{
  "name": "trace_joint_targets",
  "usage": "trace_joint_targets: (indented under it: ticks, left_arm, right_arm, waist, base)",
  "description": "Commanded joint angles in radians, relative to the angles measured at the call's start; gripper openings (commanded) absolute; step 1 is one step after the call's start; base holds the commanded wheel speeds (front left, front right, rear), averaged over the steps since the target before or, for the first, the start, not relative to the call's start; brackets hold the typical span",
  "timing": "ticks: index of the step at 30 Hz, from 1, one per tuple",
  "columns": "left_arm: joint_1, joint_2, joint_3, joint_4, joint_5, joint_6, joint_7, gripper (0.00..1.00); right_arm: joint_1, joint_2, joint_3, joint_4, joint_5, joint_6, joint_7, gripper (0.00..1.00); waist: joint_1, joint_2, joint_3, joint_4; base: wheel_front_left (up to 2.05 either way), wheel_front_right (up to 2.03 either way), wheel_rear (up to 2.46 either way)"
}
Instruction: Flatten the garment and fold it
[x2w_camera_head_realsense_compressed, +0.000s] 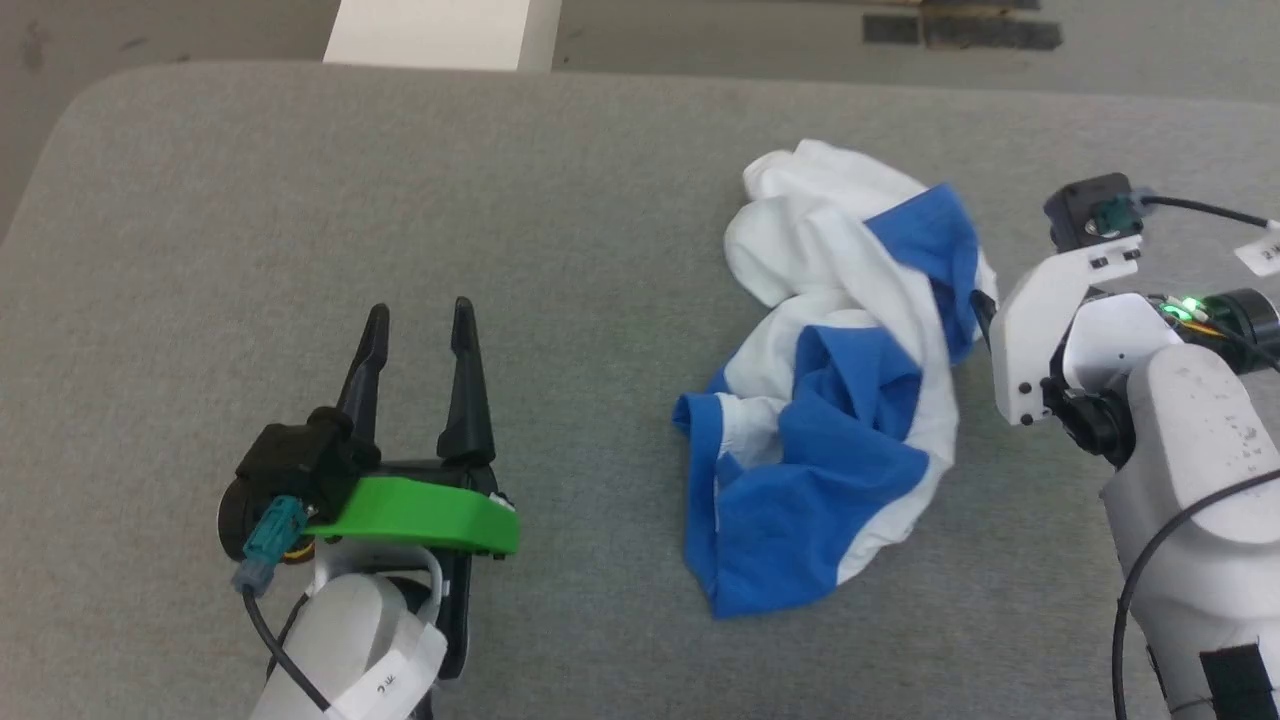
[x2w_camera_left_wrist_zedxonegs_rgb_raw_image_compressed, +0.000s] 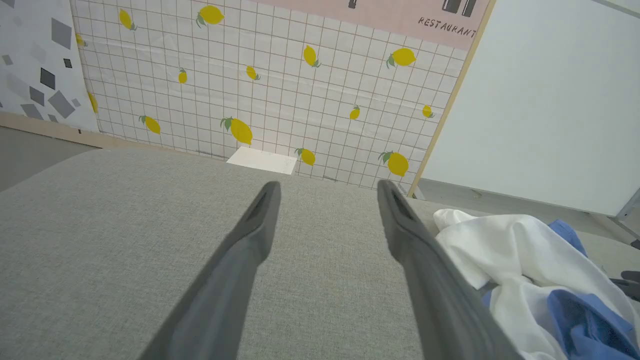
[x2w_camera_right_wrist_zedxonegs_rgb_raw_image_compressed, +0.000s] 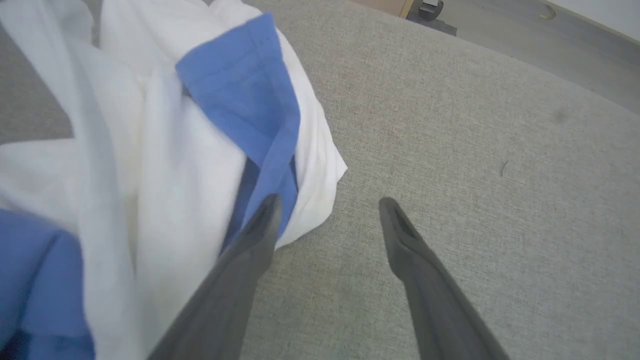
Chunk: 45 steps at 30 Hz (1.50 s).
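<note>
Garment (x2w_camera_head_realsense_compressed: 840, 400): crumpled heap on grey desk (x2w_camera_head_realsense_compressed: 300, 200). Left tool (x2w_camera_head_realsense_compressed: 420, 308): fingers apart, empty, clear of garment. Right tool (x2w_camera_right_wrist_zedxonegs_rgb_raw_image_compressed: 328, 200): fingers apart, at garment's edge.

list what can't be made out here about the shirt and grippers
- shirt, head view: front, back, collar and hem can't be told apart; it lies bunched and its folds cover each other.
- shirt's full extent, both wrist views: cut off by the frame edges.
- right gripper, right wrist view: whether one finger touches the shirt; it overlaps slightly blurred cloth.
- right gripper's fingers, head view: mostly behind its own white bracket.
</note>
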Motion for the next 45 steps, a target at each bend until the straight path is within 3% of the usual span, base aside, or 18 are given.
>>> trace_joint_targets:
  ticks: [1, 8, 9, 10, 11, 16, 20, 23, 26, 27, 28, 32, 37, 40, 45]
  left_arm:
    - [-0.022, -0.012, 0.009, -0.001, 0.014, -0.01, -0.003, 1.0]
    - [-0.027, -0.054, 0.032, 0.025, 0.04, -0.044, -0.004, 1.0]
    - [-0.024, -0.058, 0.036, 0.031, 0.043, -0.049, -0.004, 1.0]
    - [-0.024, -0.062, 0.041, 0.034, 0.045, -0.052, -0.004, 1.0]
    - [-0.024, -0.065, 0.048, 0.037, 0.048, -0.057, -0.004, 1.0]
    - [-0.013, -0.075, 0.078, 0.049, 0.054, -0.079, -0.004, 1.0]
    - [0.004, -0.078, 0.093, 0.065, 0.058, -0.097, -0.004, 1.0]
    - [0.015, -0.08, 0.098, 0.075, 0.058, -0.107, -0.004, 1.0]
    - [0.025, -0.083, 0.099, 0.087, 0.055, -0.117, -0.004, 1.0]
    - [0.027, -0.084, 0.101, 0.091, 0.054, -0.118, -0.004, 1.0]
    - [0.032, -0.085, 0.103, 0.097, 0.05, -0.121, -0.004, 1.0]
    - [0.034, -0.086, 0.092, 0.117, 0.041, -0.138, -0.002, 1.0]
    - [-0.015, -0.094, 0.017, 0.123, 0.006, -0.185, 0.064, 1.0]
    - [-0.109, -0.101, -0.09, 0.14, -0.037, -0.234, 0.187, 1.0]
    - [-0.301, -0.104, -0.301, 0.218, -0.134, -0.274, 0.447, 1.0]
  right_arm:
    - [-0.021, -0.005, 0.017, 0.029, -0.011, -0.001, 0.0, 1.0]
    - [-0.045, -0.012, 0.094, 0.132, 0.034, -0.001, -0.044, 1.0]
    - [-0.044, -0.015, 0.102, 0.146, 0.048, -0.001, -0.049, 0.81]
    - [-0.046, -0.018, 0.102, 0.152, 0.062, -0.001, -0.061, 0.32]
    - [-0.049, -0.024, 0.1, 0.153, 0.078, -0.001, -0.083, 0.0]
    - [-0.036, -0.069, 0.028, 0.115, 0.176, -0.001, -0.187, 0.0]
    - [0.049, -0.128, -0.136, 0.043, 0.222, -0.001, -0.244, 0.0]
    - [0.152, -0.137, -0.271, 0.008, 0.212, -0.001, -0.219, 0.0]
    - [0.263, -0.092, -0.37, -0.015, 0.196, -0.001, -0.147, 0.0]
    - [0.282, -0.073, -0.382, -0.033, 0.199, -0.001, -0.146, 0.08]
    - [0.299, -0.05, -0.398, -0.065, 0.205, -0.001, -0.164, 1.0]
    - [0.346, 0.021, -0.452, -0.192, 0.226, -0.001, -0.259, 1.0]
    - [0.424, 0.071, -0.516, -0.333, 0.231, -0.001, -0.296, 1.0]
    - [0.468, 0.091, -0.541, -0.405, 0.218, -0.001, -0.285, 1.0]
    - [0.487, 0.106, -0.537, -0.451, 0.221, -0.001, -0.252, 1.0]
  waist:
    - [0.0, 0.0, 0.072, 0.066]
    - [0.0, 0.0, 0.09, 0.078]
    - [0.0, 0.0, 0.086, 0.074]
    - [0.0, 0.0, 0.082, 0.07]
    - [0.0, 0.0, 0.075, 0.064]
    - [0.0, 0.0, 0.027, 0.034]
    - [0.0, 0.0, -0.021, 0.009]
    - [0.0, 0.0, -0.043, -0.002]
    - [0.0, 0.0, -0.058, -0.013]
    - [0.0, 0.0, -0.062, -0.017]
    - [0.0, 0.0, -0.067, -0.023]
    - [0.0, 0.0, -0.094, -0.04]
    - [0.0, 0.0, -0.116, -0.072]
    - [0.0, 0.0, -0.114, -0.103]
    - [0.0, 0.0, -0.085, -0.169]
  base:
    - [0.0, 0.0, 0.0]
    - [0.0, 0.0, 0.0]
    - [0.0, 0.0, 0.0]
    - [0.0, 0.0, 0.0]
    - [0.0, 0.0, 0.0]
    - [0.0, 0.0, 0.0]
    - [0.0, 0.0, 0.0]
    - [0.0, 0.0, 0.0]
    - [0.0, 0.0, 0.0]
    - [0.0, 0.0, 0.0]
    - [0.0, 0.0, 0.0]
    - [0.0, 0.0, 0.0]
    - [0.0, 0.0, 0.0]
    - [0.0, 0.0, 0.0]
    - [0.0, 0.0, 0.0]
